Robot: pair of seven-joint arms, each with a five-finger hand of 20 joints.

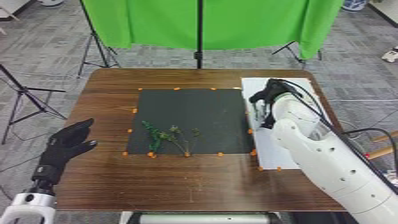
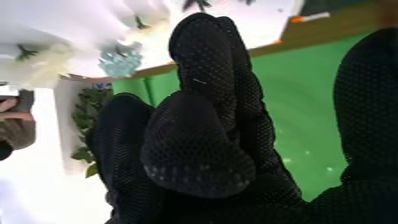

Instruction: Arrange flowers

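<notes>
Over the white sheet (image 1: 275,155) at the table's right side is my right hand (image 1: 274,92). In the right wrist view, the right hand (image 2: 213,65) has long fingers extended and nothing held between them. A pale blue flower (image 2: 120,61) and a cream flower (image 2: 51,65) lie beyond the fingers against white. Green leafy stems (image 1: 155,136) and thin stems with small pale heads (image 1: 182,140) lie on the lower part of the dark mat (image 1: 191,110). My left hand (image 1: 64,145) is left of the mat, its fingers relaxed and holding nothing.
The brown table (image 1: 169,185) has small orange markers around the mat and sheet. A green backdrop (image 1: 213,25) hangs behind the table, with black stands near its far edge and left side. The right arm crosses the sheet's right side.
</notes>
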